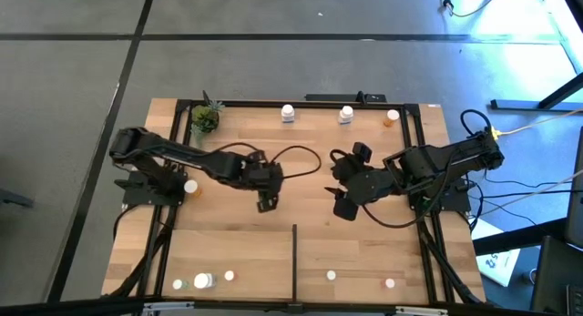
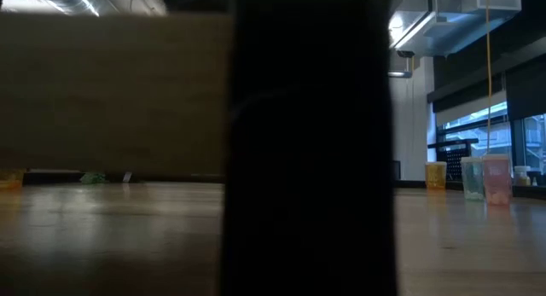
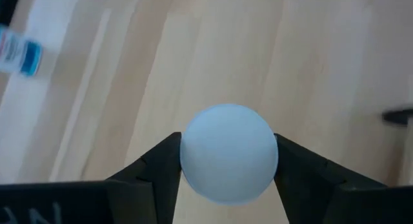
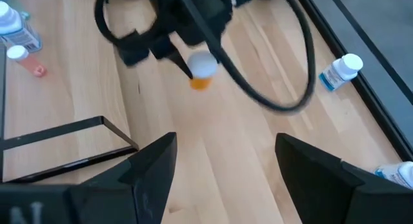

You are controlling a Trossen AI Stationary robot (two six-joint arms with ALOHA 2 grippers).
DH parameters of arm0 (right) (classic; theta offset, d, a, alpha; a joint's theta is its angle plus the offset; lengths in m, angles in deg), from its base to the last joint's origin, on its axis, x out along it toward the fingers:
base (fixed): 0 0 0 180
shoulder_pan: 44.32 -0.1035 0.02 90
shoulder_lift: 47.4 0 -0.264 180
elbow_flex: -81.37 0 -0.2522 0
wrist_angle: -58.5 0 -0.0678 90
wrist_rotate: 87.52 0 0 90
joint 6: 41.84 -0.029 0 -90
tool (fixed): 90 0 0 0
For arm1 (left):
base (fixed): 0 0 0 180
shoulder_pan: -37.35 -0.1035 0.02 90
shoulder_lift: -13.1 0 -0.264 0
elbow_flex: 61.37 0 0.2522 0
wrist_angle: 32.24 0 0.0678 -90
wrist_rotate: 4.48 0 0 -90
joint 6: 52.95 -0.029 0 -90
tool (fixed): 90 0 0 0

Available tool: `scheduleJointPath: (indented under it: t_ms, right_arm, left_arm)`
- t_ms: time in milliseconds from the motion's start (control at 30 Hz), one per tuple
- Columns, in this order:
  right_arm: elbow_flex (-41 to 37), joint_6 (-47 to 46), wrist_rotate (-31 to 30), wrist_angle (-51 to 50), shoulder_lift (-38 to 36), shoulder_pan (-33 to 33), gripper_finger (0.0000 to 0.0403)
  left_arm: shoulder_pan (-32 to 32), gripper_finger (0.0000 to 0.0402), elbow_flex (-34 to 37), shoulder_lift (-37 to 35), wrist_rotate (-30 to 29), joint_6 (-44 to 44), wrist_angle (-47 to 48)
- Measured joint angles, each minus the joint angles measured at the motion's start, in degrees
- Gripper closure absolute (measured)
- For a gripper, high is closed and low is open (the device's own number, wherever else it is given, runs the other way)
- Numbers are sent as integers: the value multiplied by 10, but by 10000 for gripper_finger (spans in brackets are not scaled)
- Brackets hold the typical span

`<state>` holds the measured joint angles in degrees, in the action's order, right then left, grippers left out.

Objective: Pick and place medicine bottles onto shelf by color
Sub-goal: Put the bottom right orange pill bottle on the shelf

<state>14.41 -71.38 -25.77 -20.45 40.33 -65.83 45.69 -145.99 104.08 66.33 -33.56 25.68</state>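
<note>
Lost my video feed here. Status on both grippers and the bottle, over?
Left gripper shut on orange bottle, white cap between its fingers, held above the table. Right gripper open, empty, mid-table. Nothing in the way.

From above we see the shelf [image 1: 364,234] evenly lit, with a bright bluish glare washing out the floor at the upper right. Our low view is dim: a black out-of-focus post [image 2: 311,142] blocks the middle, while ceiling lights and windows glow at the right. In the left wrist view the white cap [image 3: 229,153] looks soft, and a bottle [image 3: 16,50] beyond smears into blur.
</note>
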Motion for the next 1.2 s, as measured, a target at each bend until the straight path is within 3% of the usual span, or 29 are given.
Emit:
scheduleJointPath:
  t_ms: [433,1200]
  right_arm:
    - [0,0,13,24,0,0,139]
    - [0,0,14,29,0,0,139]
  left_arm:
    - [74,205,29,-73,-28,69,50]
    - [246,205,28,-85,-23,118,-24]
